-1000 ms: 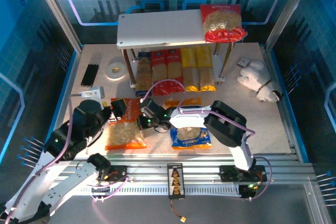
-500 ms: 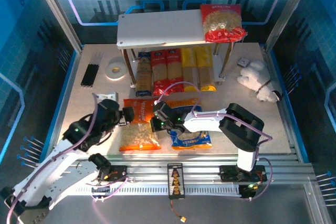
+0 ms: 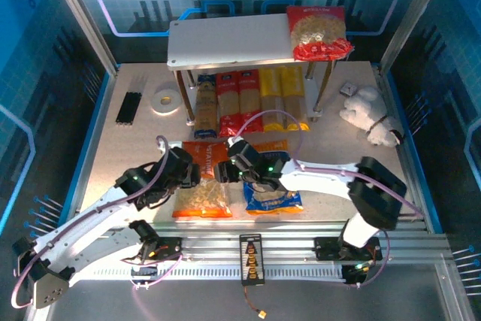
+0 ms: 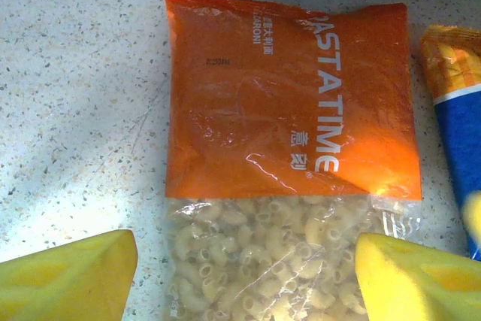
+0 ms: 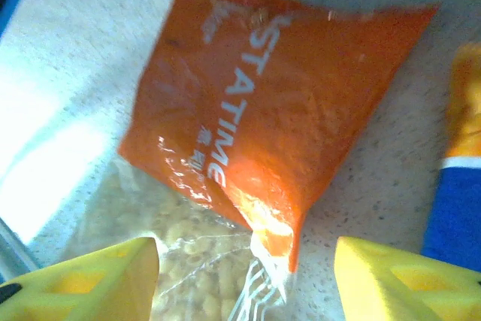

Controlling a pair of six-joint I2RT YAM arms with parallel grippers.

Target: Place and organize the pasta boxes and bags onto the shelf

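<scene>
The orange bag [image 3: 201, 183] lies flat on the table in front of the shelf [image 3: 225, 41]. My left gripper [image 3: 188, 174] hovers open over its left edge; its yellow fingers [image 4: 68, 276] straddle the clear macaroni window of the orange bag [image 4: 289, 118]. My right gripper [image 3: 225, 171] stands open at the bag's right edge, with a corner of the orange bag [image 5: 278, 103] between its spread fingers [image 5: 409, 280]. The blue bag [image 3: 272, 190] lies just right of it. The red bag [image 3: 319, 31] rests on the top board. Several pasta boxes [image 3: 248, 101] lie side by side on the lower tier.
Thin black sticks [image 3: 129, 107] and a white tape roll [image 3: 165, 99] lie at the left of the table. A white plush toy [image 3: 368, 114] and a small grey object [image 3: 348, 89] sit at the right. Blue walls enclose the table.
The right gripper dragged the orange bag rightwards, then opened and let go of its edge. The left arm swung right, following the bag, still open.
</scene>
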